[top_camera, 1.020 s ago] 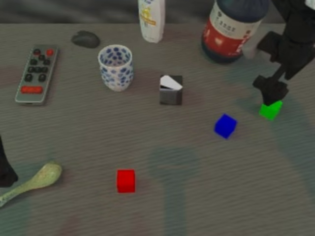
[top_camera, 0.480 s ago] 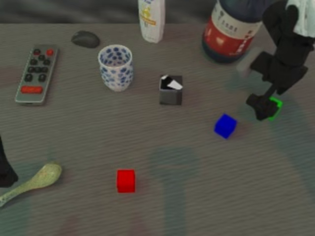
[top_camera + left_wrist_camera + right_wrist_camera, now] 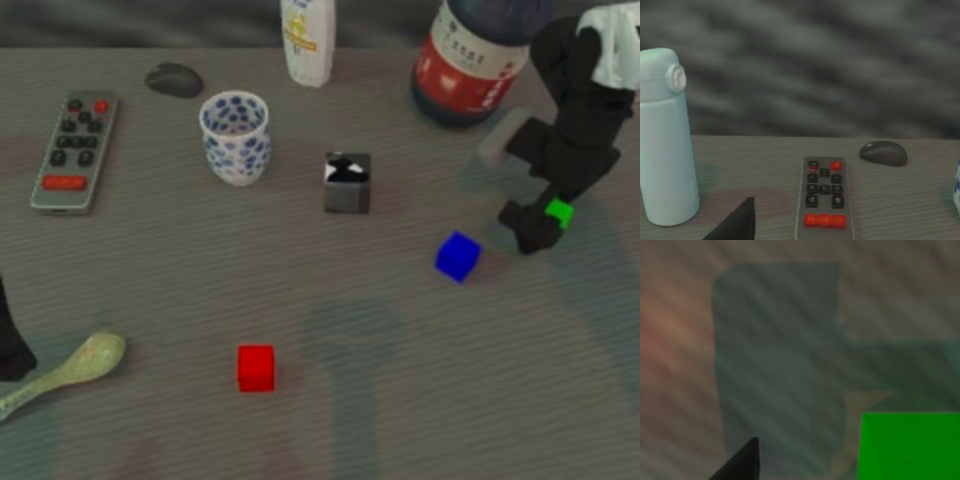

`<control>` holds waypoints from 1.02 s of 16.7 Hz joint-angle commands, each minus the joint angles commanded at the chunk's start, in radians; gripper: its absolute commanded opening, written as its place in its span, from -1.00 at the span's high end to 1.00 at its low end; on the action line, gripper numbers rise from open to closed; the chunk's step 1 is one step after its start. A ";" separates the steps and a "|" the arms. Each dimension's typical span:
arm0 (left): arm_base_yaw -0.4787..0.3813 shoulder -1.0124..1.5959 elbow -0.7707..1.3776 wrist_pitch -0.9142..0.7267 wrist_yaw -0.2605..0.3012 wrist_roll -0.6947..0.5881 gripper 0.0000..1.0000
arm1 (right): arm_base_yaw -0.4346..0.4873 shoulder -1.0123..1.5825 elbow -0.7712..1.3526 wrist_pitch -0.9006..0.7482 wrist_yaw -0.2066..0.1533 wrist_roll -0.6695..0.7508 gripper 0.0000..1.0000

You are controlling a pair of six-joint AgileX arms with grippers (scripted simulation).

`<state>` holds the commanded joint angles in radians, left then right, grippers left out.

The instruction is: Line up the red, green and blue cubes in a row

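The green cube (image 3: 559, 212) lies at the right of the table, mostly covered by my right gripper (image 3: 540, 222), which stands open around it. In the right wrist view the green cube (image 3: 910, 447) fills one corner, with a gap between it and the one dark fingertip (image 3: 742, 460) that shows. The blue cube (image 3: 458, 256) sits a little to the left of that gripper. The red cube (image 3: 256, 367) rests alone toward the front, left of centre. My left gripper (image 3: 12, 350) is parked at the left edge, open, holding nothing.
A spotted cup (image 3: 235, 136) and a grey, black and white block (image 3: 347, 182) stand mid-table. A remote (image 3: 74, 152), a mouse (image 3: 174, 79) and a spoon (image 3: 70, 370) lie at the left. A dark bottle (image 3: 470, 60) and a white bottle (image 3: 307, 40) stand at the back.
My right gripper has come down over the green cube and now covers most of it. The other cubes and the left arm have not moved.
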<state>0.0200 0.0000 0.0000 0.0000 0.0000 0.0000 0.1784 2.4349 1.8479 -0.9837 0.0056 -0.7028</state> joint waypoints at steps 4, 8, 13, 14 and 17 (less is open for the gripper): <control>0.000 0.000 0.000 0.000 0.000 0.000 -1.00 | 0.000 0.000 0.000 0.000 0.000 0.000 -0.10; 0.000 0.000 0.000 0.000 0.000 0.000 -1.00 | 0.000 0.000 0.000 0.000 0.000 0.000 0.51; 0.000 0.000 0.000 0.000 0.000 0.000 -1.00 | 0.000 0.000 0.000 0.000 0.000 0.000 1.00; 0.000 0.000 0.000 0.000 0.000 0.000 -1.00 | 0.000 0.000 0.000 0.000 0.000 0.000 1.00; 0.000 0.000 0.000 0.000 0.000 0.000 -1.00 | 0.000 0.000 0.000 0.000 0.000 0.000 1.00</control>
<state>0.0200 0.0000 0.0000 0.0000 0.0000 0.0000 0.1784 2.4349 1.8479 -0.9837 0.0056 -0.7028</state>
